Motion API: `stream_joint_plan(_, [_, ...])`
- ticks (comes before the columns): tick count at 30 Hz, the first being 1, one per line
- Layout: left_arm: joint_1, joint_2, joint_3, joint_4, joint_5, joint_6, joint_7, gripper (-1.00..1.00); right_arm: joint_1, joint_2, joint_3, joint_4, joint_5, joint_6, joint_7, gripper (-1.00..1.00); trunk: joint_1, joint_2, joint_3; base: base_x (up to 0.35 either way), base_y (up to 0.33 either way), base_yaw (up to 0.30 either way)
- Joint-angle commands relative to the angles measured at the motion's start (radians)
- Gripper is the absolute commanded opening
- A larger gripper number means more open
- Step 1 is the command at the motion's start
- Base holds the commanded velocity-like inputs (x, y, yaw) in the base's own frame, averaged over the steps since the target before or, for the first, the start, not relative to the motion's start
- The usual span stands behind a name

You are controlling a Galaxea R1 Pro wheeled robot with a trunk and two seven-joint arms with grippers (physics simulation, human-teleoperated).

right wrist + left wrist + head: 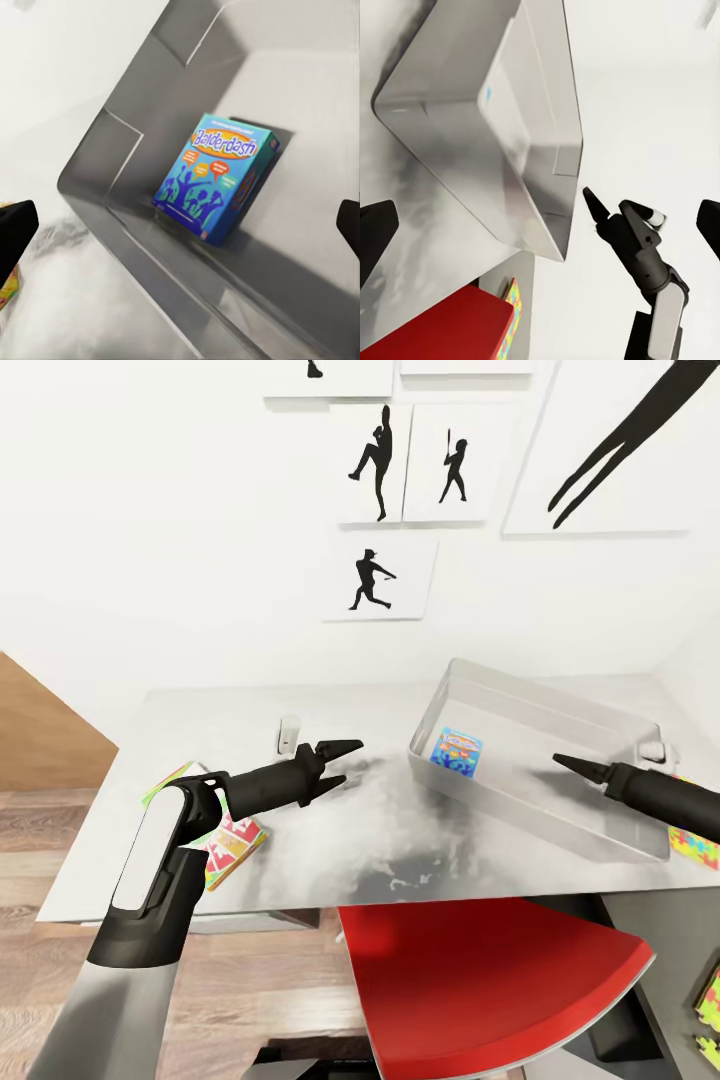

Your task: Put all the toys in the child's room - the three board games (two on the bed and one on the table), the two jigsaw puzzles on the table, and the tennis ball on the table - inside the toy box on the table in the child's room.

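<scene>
Pale grey counter (pixel 330 840) against the white wall, baseball silhouette pictures (pixel 378 575) hanging above. Silvery toy box (pixel 600 825) sitting on the counter's right half, angled, reaching close to the right end and the front edge. Blue Balderdash box (pixel 456 752) already inside, lying on the bin floor near its left corner; title readable from the right wrist view (pixel 217 178). Left tool (pixel 340 765) hovering over the middle of the counter, jaws spread, nothing held. Right tool (pixel 565 764) poised above the toy box, tips drawn to one point from the head view but dark tips far apart at the edges of the wrist view, so honestly can't tell, nothing visibly held. Colourful game box (pixel 232 848) near the counter's left front edge, partly under the left arm. Jigsaw sheet (pixel 696 848) peeking out at the right end beside the bin. Red chair (pixel 480 980) tucked at the front edge.
</scene>
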State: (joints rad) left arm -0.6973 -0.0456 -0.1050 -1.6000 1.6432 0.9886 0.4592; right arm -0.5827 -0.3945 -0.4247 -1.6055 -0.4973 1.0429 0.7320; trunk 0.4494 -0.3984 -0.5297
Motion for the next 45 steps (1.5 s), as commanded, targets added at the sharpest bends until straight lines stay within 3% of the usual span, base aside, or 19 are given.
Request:
stream_joint_plan(1, [-0.001, 0.0, 0.001, -0.001, 0.01, 0.002, 0.01, 1.0, 0.005, -0.01, -0.011, -0.002, 0.005, 0.004, 0.008, 1.0, 0.001, -0.002, 0.0, 0.0, 0.0, 0.0])
stream_joint_plan(8, [0.0, 0.0, 0.001, -0.002, 0.01, 0.002, 0.007, 1.0, 0.024, -0.052, -0.048, -0.007, 0.002, 0.004, 0.034, 1.0, 0.001, -0.002, 0.01, 0.0, 0.0, 0.0])
stream_joint_plan(20, [0.009, 0.003, 0.001, -0.006, 0.01, 0.001, -0.001, 1.0, 0.021, -0.088, -0.066, -0.009, 0.001, 0.004, 0.103, 1.0, 0.001, -0.002, 0.028, 0.0, 0.0, 0.0])
stream_joint_plan(34, [0.034, 0.011, 0.007, -0.007, 0.01, 0.001, -0.006, 1.0, 0.035, -0.097, -0.072, -0.01, 0.001, 0.004, 0.123, 1.0, 0.001, -0.002, 0.051, 0.0, 0.0, 0.0])
stream_joint_plan(45, [0.06, 0.018, 0.008, -0.008, 0.01, 0.002, -0.033, 1.0, 0.093, -0.101, -0.099, -0.01, 0.001, 0.004, 0.127, 1.0, 0.001, -0.002, 0.068, -0.035, 0.0, 0.0])
